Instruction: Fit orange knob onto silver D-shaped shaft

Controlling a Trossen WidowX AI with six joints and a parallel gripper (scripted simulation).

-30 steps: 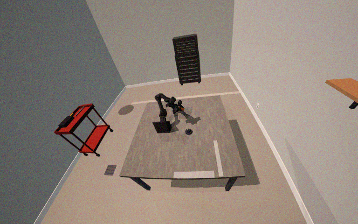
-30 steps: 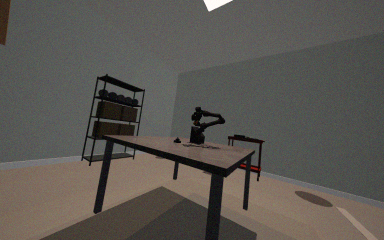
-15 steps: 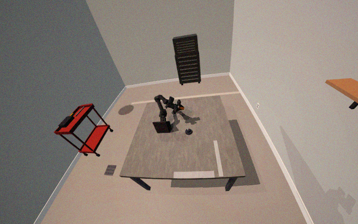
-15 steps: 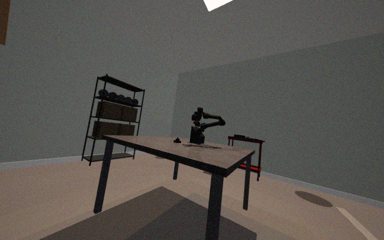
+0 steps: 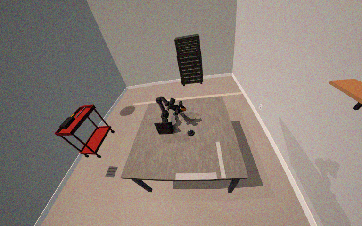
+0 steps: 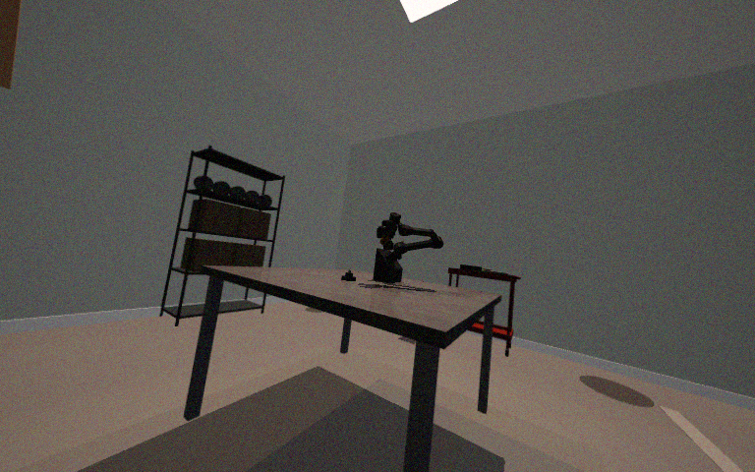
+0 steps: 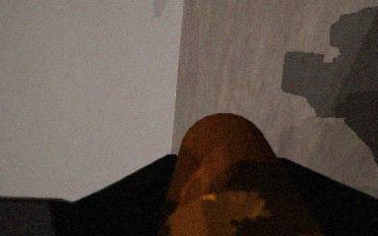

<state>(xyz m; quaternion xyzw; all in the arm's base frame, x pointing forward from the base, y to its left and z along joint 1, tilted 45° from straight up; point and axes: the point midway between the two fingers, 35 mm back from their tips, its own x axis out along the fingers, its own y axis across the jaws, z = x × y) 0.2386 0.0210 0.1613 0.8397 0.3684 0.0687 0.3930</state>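
The orange knob [image 5: 183,108] [image 7: 223,143] is held up in the air above the table's far part in the top view. My gripper [image 5: 181,108] [image 7: 223,165] is shut on it, with a dark finger on each side in the wrist view. The knob's hole does not show. The dark round pedestal [image 5: 191,133] [image 6: 348,276] stands on the table, nearer to the top view than the gripper, with the short shaft [image 5: 190,130] upright on it. The shaft's flat side is too small to make out. The pedestal is not in the wrist view.
The arm's dark base [image 5: 163,128] [image 6: 388,265] stands on the table [image 5: 160,159] [image 6: 429,313] beside the pedestal. Two pale strips, one long [image 5: 220,159] and one wide [image 5: 195,175], lie near the table's front right. A red cart [image 5: 76,123] stands on the floor to the left.
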